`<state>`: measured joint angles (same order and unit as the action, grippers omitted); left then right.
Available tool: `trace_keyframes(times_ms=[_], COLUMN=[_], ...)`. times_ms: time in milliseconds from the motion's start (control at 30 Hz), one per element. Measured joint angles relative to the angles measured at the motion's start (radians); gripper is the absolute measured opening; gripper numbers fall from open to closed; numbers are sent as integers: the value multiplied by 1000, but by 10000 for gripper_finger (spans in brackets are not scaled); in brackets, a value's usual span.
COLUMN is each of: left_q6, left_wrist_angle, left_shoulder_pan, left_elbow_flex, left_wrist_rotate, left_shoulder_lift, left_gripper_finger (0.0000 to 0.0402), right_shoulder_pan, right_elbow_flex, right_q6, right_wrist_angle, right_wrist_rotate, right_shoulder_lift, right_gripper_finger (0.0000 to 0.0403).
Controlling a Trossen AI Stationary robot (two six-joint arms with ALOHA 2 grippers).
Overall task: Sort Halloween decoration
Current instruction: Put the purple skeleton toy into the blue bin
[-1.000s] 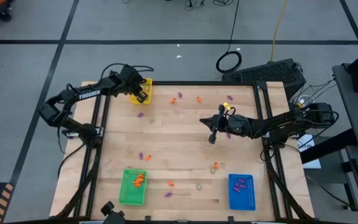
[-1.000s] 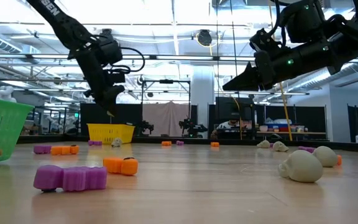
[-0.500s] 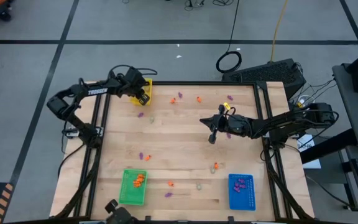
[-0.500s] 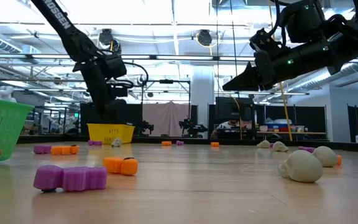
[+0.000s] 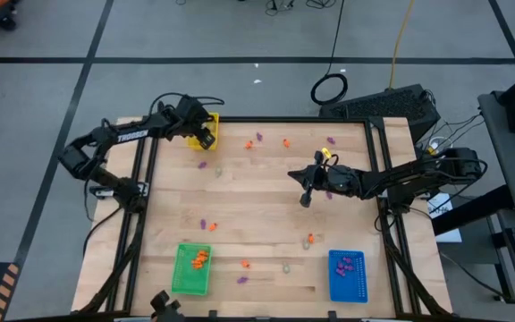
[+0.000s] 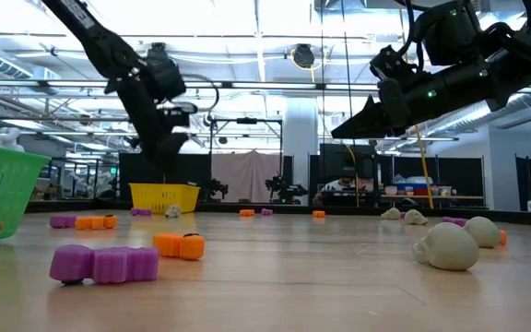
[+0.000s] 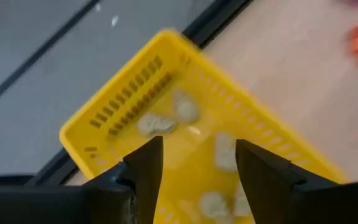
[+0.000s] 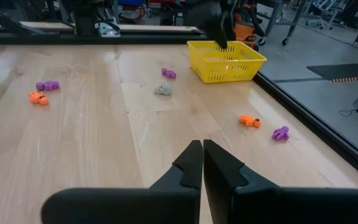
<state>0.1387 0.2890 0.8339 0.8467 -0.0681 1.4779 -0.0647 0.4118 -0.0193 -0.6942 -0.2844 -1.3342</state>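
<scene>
The Halloween decoration lies scattered on the wooden table: orange trinkets (image 5: 249,143), purple ones (image 5: 208,224) and beige-grey ones (image 5: 219,172). My left gripper (image 7: 194,149) hangs open above the yellow tray (image 7: 123,106) at the table's far left corner. Several beige-grey trinkets (image 7: 156,124) lie on that tray's floor, and nothing is between the fingers. My right gripper (image 8: 202,149) is shut and empty. It hovers above the middle of the table (image 5: 295,175), pointing toward the yellow tray.
A green tray (image 5: 191,268) with orange trinkets stands near the front left. A blue tray (image 5: 348,275) with purple ones stands at the front right. In the low view, purple (image 6: 104,263) and orange (image 6: 179,245) trinkets lie near the front edge, and beige-grey ones (image 6: 445,246) to their right.
My left gripper has dipped toward the yellow tray and come back up a little, staying over the tray.
</scene>
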Motion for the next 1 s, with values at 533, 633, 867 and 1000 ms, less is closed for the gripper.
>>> trace_keyframes(times_ms=[533,633,867,1000], left_q6=[-55,-71,-80,-80], left_wrist_angle=[-349,-392,-503,-555], left_shoulder_pan=[-332,-408,-558,-632], left_elbow_flex=[-334,-395,-504,-548], left_wrist_rotate=[-2,-17,-21,-21], left_shoulder_lift=[-438,-498,-577,-581], left_gripper_finger=[111,101,82,79], right_shoulder_pan=[20,61,138,137], right_elbow_flex=[206,294,400,399], right_q6=[274,405,777,935], right_wrist_angle=[696,960,1412,1555], right_wrist_rotate=[-2,-2,-52,-32], right_shoulder_lift=[99,98,98,82], right_gripper_finger=[6,27,93,116])
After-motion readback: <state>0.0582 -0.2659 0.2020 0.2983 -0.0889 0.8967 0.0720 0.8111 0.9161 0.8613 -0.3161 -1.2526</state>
